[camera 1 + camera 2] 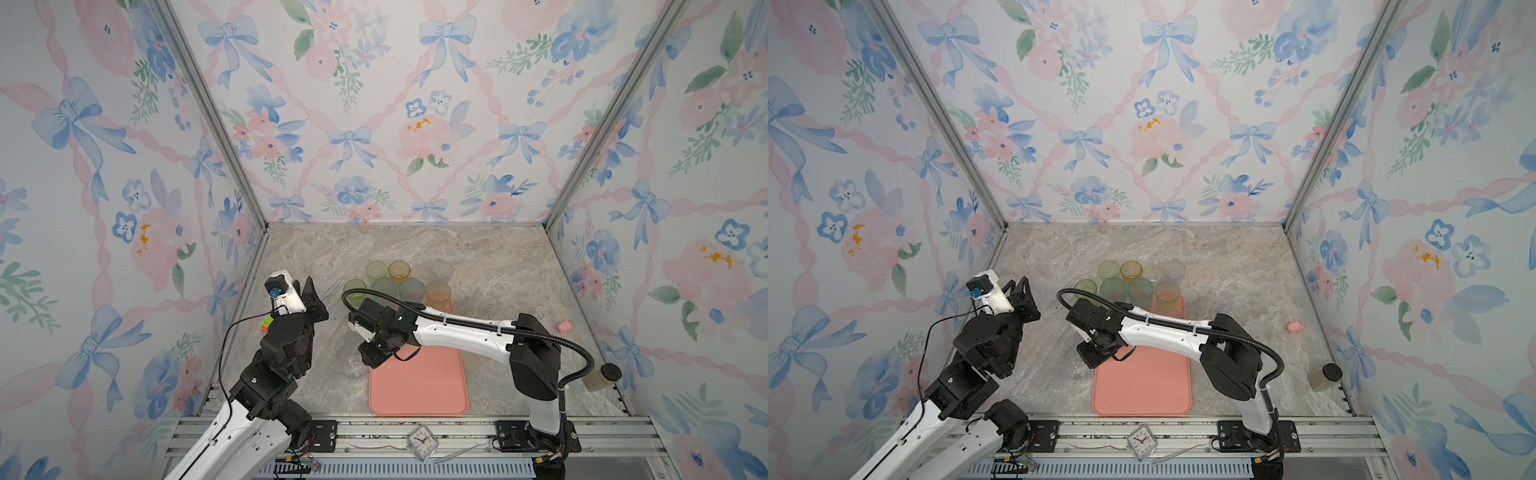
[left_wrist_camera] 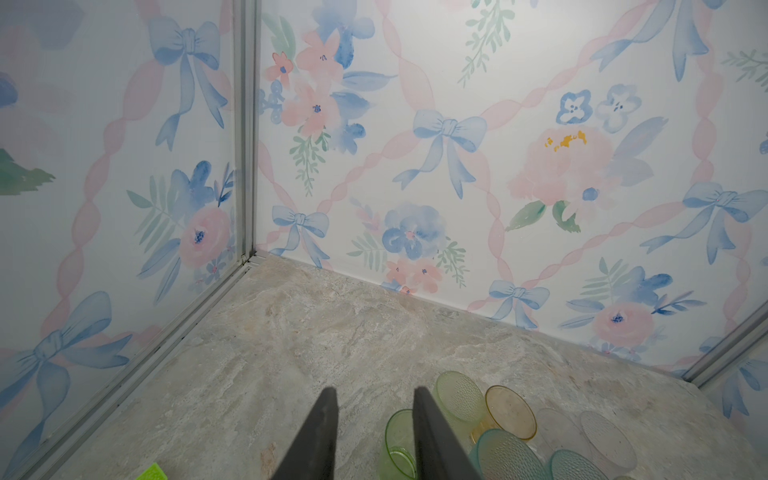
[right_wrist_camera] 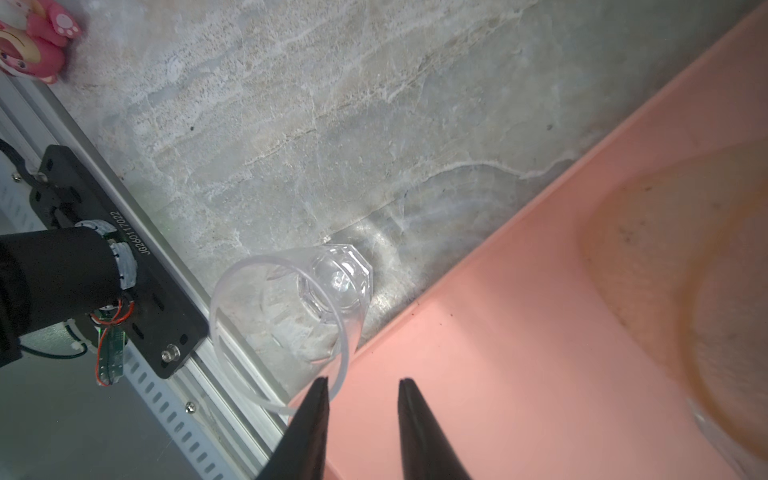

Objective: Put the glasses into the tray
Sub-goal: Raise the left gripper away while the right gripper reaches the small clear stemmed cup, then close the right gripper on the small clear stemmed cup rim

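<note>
Nine glasses (image 1: 384,289) are all I can count in both top views. Eight of them stand upright in a tight two-row cluster at the far end of the tray (image 1: 417,390), tinted yellow-green, amber, teal and frosted. The pinkish-orange glass (image 1: 437,294) at the cluster's right end overlaps the tray's far corner, but I cannot tell whether it stands inside the rim. The ninth, a clear glass (image 1: 354,368), stands apart from the rest on the marble tabletop (image 1: 498,270), just beside the tray's left edge. The tray lies lengthwise, with its near end by the front rail.

My left gripper (image 1: 308,291) hangs to the left of the cluster and points toward the back wall. In the left wrist view its fingers (image 2: 328,415) are spread, with only marble and part of a green glass below showing between them, so it grasps nothing.

My right gripper (image 1: 368,359) reaches across the tray to its left edge, close to the clear glass. In the right wrist view the jaws are partly apart, with only pink tray floor showing between them, so it also holds nothing. One fingertip (image 3: 320,390) overlaps the rim of the clear glass, and I cannot tell whether they touch.

A pink toy (image 1: 564,326) and a jar with a dark lid (image 1: 600,376) sit near the right wall. A small clock (image 1: 423,441) rests on the front rail.
</note>
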